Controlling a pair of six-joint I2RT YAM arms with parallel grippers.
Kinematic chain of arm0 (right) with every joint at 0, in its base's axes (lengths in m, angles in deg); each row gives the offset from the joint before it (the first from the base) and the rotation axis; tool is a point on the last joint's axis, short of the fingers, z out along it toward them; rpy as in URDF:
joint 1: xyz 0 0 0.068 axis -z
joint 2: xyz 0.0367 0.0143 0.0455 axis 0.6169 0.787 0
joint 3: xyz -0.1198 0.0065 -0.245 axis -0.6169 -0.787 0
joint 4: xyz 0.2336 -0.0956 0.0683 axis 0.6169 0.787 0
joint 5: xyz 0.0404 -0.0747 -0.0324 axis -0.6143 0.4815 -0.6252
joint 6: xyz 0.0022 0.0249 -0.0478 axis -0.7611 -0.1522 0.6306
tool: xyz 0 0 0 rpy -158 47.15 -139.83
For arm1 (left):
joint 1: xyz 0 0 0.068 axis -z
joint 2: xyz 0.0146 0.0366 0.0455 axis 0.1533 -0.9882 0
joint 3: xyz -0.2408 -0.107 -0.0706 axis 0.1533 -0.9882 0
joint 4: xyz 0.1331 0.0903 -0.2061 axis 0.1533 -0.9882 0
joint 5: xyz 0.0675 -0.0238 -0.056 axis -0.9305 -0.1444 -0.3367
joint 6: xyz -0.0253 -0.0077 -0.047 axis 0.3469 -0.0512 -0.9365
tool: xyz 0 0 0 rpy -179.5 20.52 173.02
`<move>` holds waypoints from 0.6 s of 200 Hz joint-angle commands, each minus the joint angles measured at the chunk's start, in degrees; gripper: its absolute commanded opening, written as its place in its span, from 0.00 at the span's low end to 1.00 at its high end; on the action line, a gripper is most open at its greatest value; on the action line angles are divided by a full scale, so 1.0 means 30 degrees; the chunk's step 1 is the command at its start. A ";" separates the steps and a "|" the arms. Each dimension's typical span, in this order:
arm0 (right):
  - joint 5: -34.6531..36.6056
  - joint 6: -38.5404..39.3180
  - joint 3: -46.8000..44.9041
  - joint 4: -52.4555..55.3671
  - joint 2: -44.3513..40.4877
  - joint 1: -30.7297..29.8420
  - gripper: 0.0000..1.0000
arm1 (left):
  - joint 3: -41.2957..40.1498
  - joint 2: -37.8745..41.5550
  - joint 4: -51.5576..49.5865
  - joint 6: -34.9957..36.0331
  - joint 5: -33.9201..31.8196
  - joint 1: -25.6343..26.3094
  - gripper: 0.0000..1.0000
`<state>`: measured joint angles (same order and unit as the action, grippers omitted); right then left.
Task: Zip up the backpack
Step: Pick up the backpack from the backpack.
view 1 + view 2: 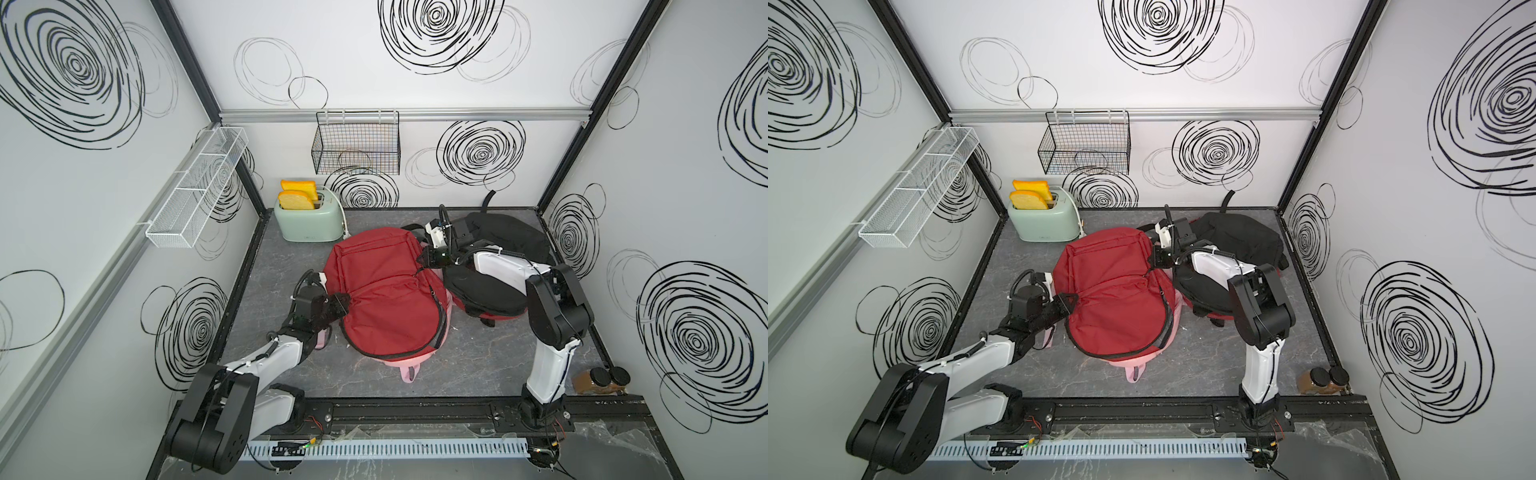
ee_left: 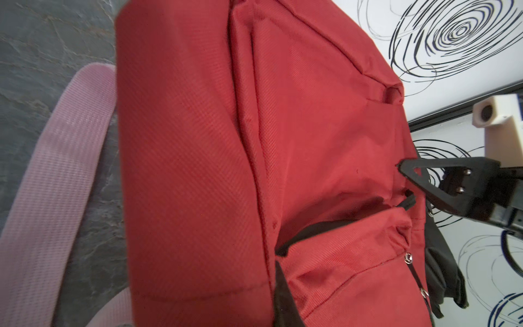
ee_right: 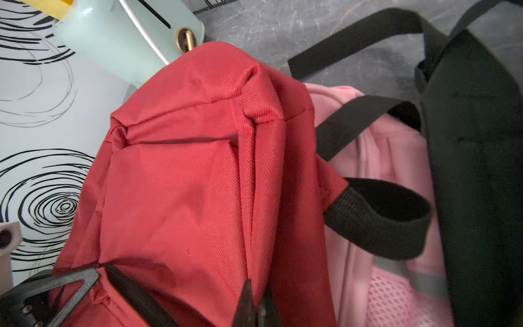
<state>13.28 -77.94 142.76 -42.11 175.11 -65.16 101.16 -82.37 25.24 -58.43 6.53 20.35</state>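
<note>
At the left edge of the red backpack (image 1: 382,291), lying atop a pink backpack (image 1: 409,368) in the table's (image 1: 291,365) middle, the left gripper (image 1: 340,302) pinches the cloth. The bag looks soft, light and slack: hold fabric taut beside the gaping zipper (image 1: 441,328). At its right side the right gripper (image 1: 424,257) is pressed closed; whether it pinches anything I cannot tell.

Red backpack (image 1: 382,291) lies flat, front up, its black zipper (image 1: 437,328) partly open.
</note>
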 commanded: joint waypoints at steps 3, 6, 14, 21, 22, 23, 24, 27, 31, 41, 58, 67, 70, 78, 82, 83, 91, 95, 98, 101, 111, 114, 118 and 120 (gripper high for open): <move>-0.0271 -0.0282 0.1010 0.1049 -0.1718 -0.0842 0.00 | -0.0572 0.1360 0.2546 0.0285 0.0092 -0.0420 0.40; -0.0223 -0.0347 0.1116 0.1116 -0.1820 -0.0867 0.00 | -0.0685 0.1537 0.2792 0.0311 0.0199 -0.0456 0.47; -0.0164 -0.0563 0.1488 0.1411 -0.2061 -0.0908 0.00 | -0.0957 0.1939 0.3260 0.0329 0.0491 -0.0607 0.65; -0.0083 -0.0712 0.1853 0.1653 -0.2309 -0.0906 0.00 | -0.1165 0.2294 0.3764 0.0288 0.0627 -0.0744 0.73; -0.0060 -0.0747 0.1919 0.1710 -0.2343 -0.0907 0.00 | -0.1188 0.2342 0.3886 0.0287 0.0663 -0.0755 0.74; -0.0034 -0.0765 0.1996 0.1753 -0.2390 -0.0908 0.00 | -0.1200 0.2381 0.3961 0.0286 0.0682 -0.0776 0.75; 0.0009 -0.0789 0.2034 0.1804 -0.2414 -0.0908 0.00 | -0.1235 0.2430 0.4043 0.0271 0.0705 -0.0786 0.76; 0.0116 -0.0846 0.2232 0.1929 -0.2518 -0.0872 0.00 | -0.1335 0.2586 0.4210 0.0251 0.0814 -0.0843 0.79; 0.0262 -0.0917 0.2478 0.2143 -0.2642 -0.0846 0.00 | -0.1503 0.2771 0.4465 0.0271 0.0934 -0.0942 0.81; 0.0569 -0.0986 0.3322 0.2768 -0.2863 -0.0748 0.00 | -0.1835 0.3205 0.4980 0.0286 0.0996 -0.1094 0.86; 0.0951 -0.1134 0.5011 0.4177 -0.3152 -0.0374 0.00 | -0.2162 0.3680 0.5240 0.0369 0.1228 -0.1529 0.89; 0.1352 -0.1192 0.5993 0.4946 -0.3325 -0.0092 0.00 | -0.2268 0.3814 0.5216 0.0344 0.1342 -0.1796 0.89; 0.1448 -0.1193 0.6298 0.5167 -0.3390 0.0021 0.00 | -0.2288 0.3825 0.5217 0.0304 0.1329 -0.1888 0.89; 0.1809 -0.1186 0.7124 0.5869 -0.3568 0.0358 0.00 | -0.2426 0.3882 0.5289 0.0187 0.1351 -0.2046 0.90; 0.2049 -0.1193 0.7473 0.6223 -0.3709 0.0551 0.00 | -0.2496 0.3863 0.5379 0.0148 0.1345 -0.2105 0.90; 0.2119 -0.1193 0.7556 0.6309 -0.3747 0.0613 0.00 | -0.2513 0.3859 0.5396 0.0129 0.1344 -0.2110 0.90; 0.2575 -0.1166 0.8256 0.7096 -0.3941 0.1137 0.00 | -0.2514 0.3791 0.5375 0.0082 0.1315 -0.2143 0.90; 0.2723 -0.1164 0.8651 0.7492 -0.4051 0.1461 0.00 | -0.2466 0.3720 0.5336 0.0081 0.1315 -0.2144 0.90; 0.2762 -0.1164 0.8893 0.7796 -0.4133 0.1743 0.00 | -0.2445 0.3652 0.5287 0.0081 0.1340 -0.2144 0.90; 0.2759 -0.1189 0.9103 0.8032 -0.4198 0.2034 0.00 | -0.2413 0.3588 0.5248 0.0077 0.1344 -0.2144 0.90; 0.2614 -0.1373 0.9580 0.8583 -0.4525 0.3279 0.00 | -0.2292 0.3382 0.5154 0.0024 0.1384 -0.2144 0.90; 0.2507 -0.1432 0.9621 0.8628 -0.4668 0.3658 0.00 | -0.2273 0.3306 0.5136 0.0000 0.1400 -0.2144 0.90; 0.2351 -0.1523 0.9640 0.8661 -0.4851 0.4218 0.00 | -0.2266 0.3231 0.5147 -0.0021 0.1452 -0.2151 0.90; 0.2237 -0.1554 0.9655 0.8668 -0.4959 0.4475 0.00 | -0.2273 0.3201 0.5164 -0.0033 0.1459 -0.2146 0.90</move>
<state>17.54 -80.89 167.92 -20.61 165.23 -59.94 94.21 -71.70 36.76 -58.12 9.90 14.32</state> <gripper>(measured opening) 0.047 0.900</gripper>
